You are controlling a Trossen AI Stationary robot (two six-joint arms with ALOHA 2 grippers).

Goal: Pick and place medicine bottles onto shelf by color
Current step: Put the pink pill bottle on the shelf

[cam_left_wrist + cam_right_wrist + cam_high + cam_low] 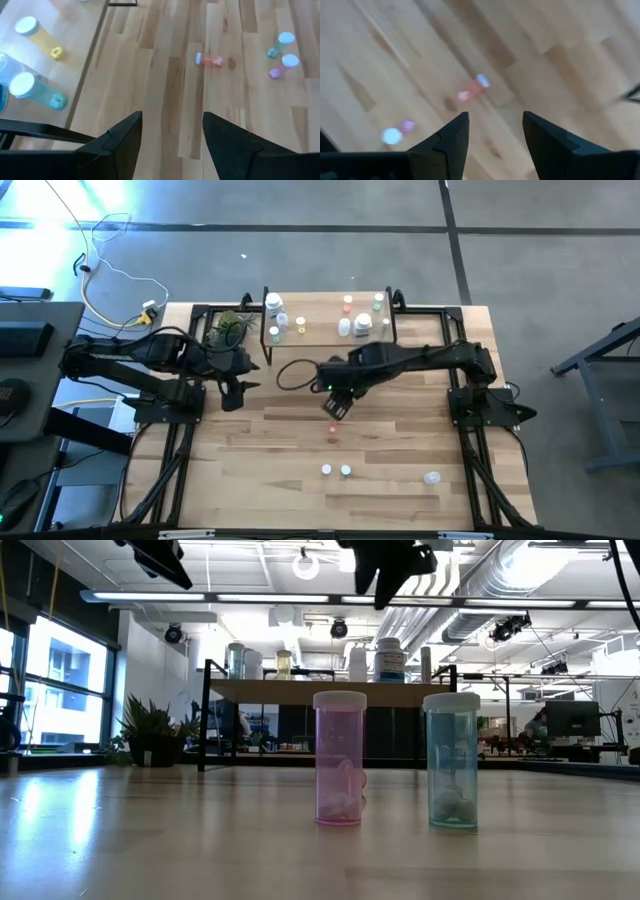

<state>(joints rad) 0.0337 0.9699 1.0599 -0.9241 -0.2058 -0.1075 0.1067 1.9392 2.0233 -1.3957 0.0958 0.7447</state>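
The right gripper [333, 409] hung spread and empty over a fallen pink bottle [333, 437] mid-table; the left gripper [232, 397], also spread, waited near the left edge.

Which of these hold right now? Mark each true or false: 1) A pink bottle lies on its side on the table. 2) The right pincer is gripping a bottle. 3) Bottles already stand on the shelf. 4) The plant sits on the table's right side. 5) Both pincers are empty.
1) True: the pink bottle lies on its side on the table.
2) False: the right pincer hangs open above that bottle, holding nothing.
3) True: several bottles stand on the shelf.
4) False: the plant sits at the left, beside the shelf.
5) True: the left pincer is open and empty too.
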